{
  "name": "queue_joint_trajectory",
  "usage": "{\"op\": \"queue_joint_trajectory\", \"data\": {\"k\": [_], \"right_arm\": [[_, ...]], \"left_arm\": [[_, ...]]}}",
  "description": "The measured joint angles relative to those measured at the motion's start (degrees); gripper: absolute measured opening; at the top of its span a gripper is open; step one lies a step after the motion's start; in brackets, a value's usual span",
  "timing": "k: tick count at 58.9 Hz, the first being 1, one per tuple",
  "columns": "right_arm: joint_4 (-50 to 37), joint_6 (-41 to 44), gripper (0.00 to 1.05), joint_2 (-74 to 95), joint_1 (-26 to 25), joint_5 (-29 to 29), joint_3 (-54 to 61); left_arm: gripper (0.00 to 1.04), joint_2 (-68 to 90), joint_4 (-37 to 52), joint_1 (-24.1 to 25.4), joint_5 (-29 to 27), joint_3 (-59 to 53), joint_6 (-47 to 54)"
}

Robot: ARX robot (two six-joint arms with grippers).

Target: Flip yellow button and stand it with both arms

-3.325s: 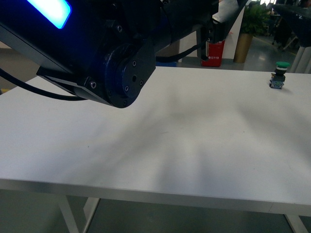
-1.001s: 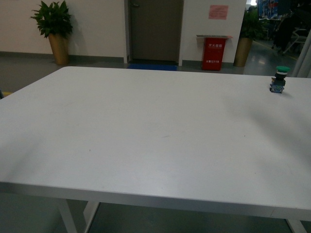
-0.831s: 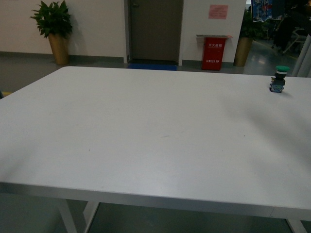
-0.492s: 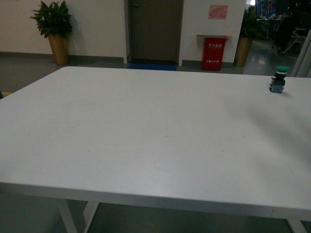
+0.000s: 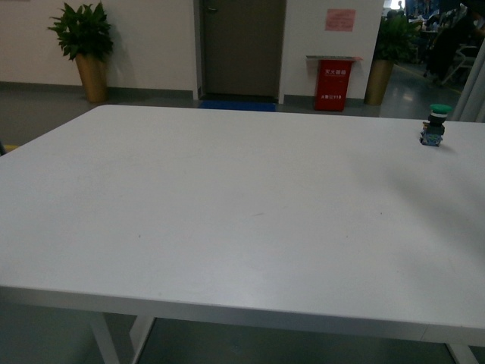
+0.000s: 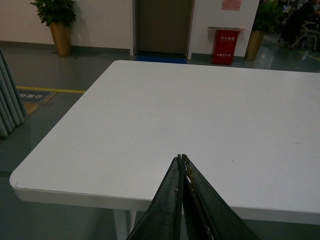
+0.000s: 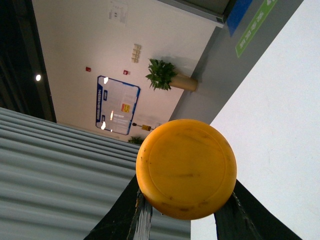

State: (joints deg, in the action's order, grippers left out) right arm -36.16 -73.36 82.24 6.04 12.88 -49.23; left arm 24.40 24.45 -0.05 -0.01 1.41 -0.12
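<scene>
My black right gripper (image 7: 184, 200): clamped on the round yellow-orange mushroom-capped button (image 7: 186, 167).
Button: cap faces my wrist.
My black left gripper (image 6: 181, 161): pressed together, empty.

White bench (image 5: 227, 227); green-capped button (image 5: 434, 125) stood upright near far right edge; red box (image 5: 331, 76) and potted plant (image 5: 83, 45) seen beyond.

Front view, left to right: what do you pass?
Potted plant → door → red box → second potted plant → green button, standing at the far right of the table.
</scene>
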Motion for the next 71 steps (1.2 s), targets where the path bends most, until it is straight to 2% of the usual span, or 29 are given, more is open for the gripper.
{"op": "queue_joint_trajectory", "data": {"k": [37, 43, 71], "right_arm": [[1.7, 1.0, 0.28, -1.3, 0.6, 0.0, -0.1], [1.8, 1.1, 0.28, -1.3, 0.7, 0.0, -0.4], [1.9, 1.2, 0.28, -1.8, 0.9, -0.2, -0.5]], "left_arm": [[0.04, -14.7, -14.6, 0.0, 0.0, 0.0, 0.0], [0.04, -22.3, -23.9, 0.0, 0.0, 0.0, 0.0], [0.04, -24.2, -24.4, 0.0, 0.0, 0.0, 0.0]]}}
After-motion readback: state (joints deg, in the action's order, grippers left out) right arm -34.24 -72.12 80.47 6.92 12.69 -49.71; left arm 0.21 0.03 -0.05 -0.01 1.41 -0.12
